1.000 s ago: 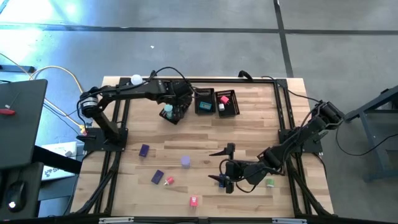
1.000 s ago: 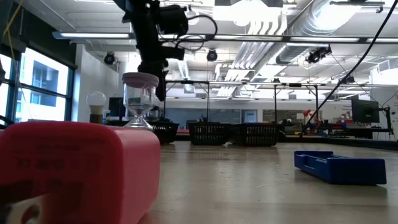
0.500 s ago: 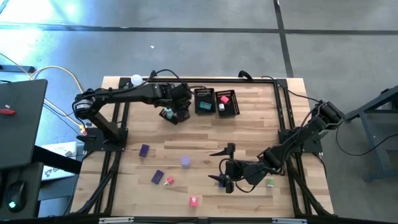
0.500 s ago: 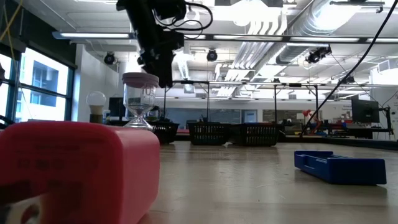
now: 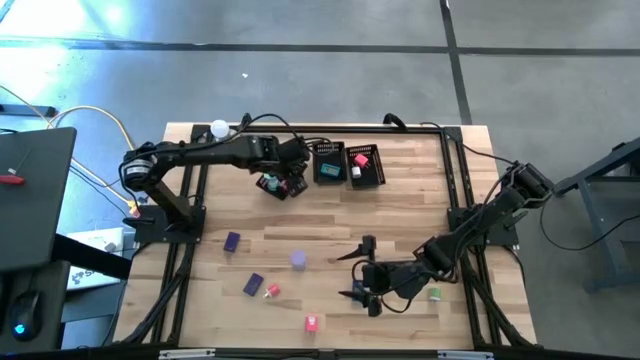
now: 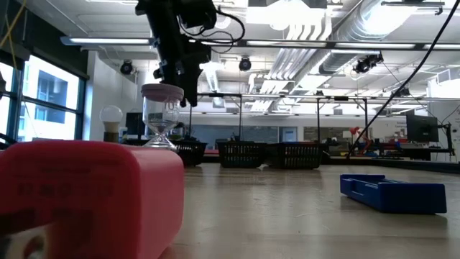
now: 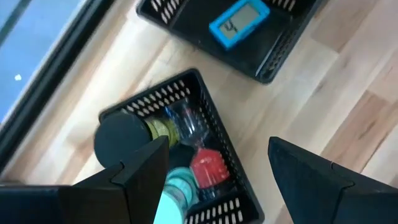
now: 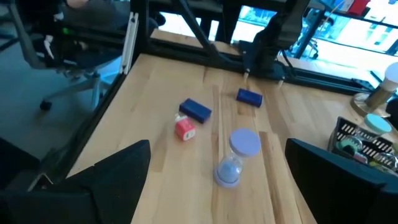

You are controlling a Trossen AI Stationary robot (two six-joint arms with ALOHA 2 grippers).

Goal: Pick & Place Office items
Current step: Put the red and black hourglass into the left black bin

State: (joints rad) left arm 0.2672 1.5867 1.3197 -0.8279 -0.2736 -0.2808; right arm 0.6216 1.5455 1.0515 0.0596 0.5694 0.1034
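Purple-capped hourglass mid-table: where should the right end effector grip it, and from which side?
Grip the hourglass just under its purple top cap, coming in level from the right arm's side. It stands upright and tall with a narrow waist, so a side pinch suits it. The right end effector is open and faces it, with bare table between.

Left gripper [image 5: 283,183] hangs open over the leftmost basket [image 7: 214,134], which is crowded with a red piece [image 7: 207,167] and others. Two more baskets [image 5: 346,165] stand just beside it along the far edge. Right gripper [image 5: 362,268], open, has bare wood ahead. The hourglass [image 8: 236,157] stands upright mid-table; the red block [image 8: 185,129] and blue block [image 8: 196,110] lie beyond it.
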